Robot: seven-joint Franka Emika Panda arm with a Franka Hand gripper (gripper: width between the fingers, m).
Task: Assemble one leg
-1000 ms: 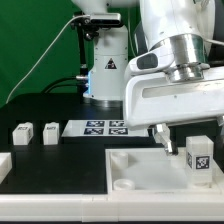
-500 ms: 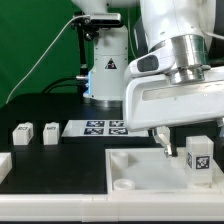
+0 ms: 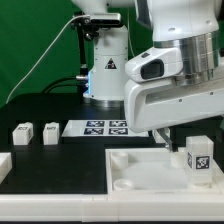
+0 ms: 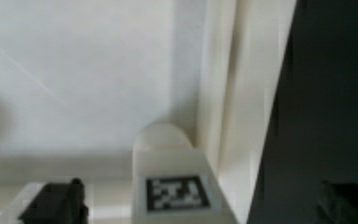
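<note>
A leg point(image 3: 198, 161), a small white block with a black-and-white tag, stands upright on the large white tabletop point(image 3: 140, 172) near the exterior view's right. My gripper point(image 3: 180, 142) hangs just above it, one dark finger point(image 3: 165, 142) showing. In the wrist view the leg point(image 4: 172, 180) lies between my two dark fingertips point(image 4: 55, 200), with clear gaps on both sides. The gripper point(image 4: 202, 205) is open and holds nothing. Two more legs point(image 3: 22, 133) point(image 3: 50, 132) sit on the black table at the exterior view's left.
The marker board point(image 3: 105, 127) lies on the black table behind the tabletop. Another white part point(image 3: 3, 165) shows at the exterior view's left edge. A white robot base point(image 3: 103, 70) stands at the back, before a green backdrop.
The arm's wrist has shifted a little down and toward the exterior view's right. The leg and the other parts have not moved.
</note>
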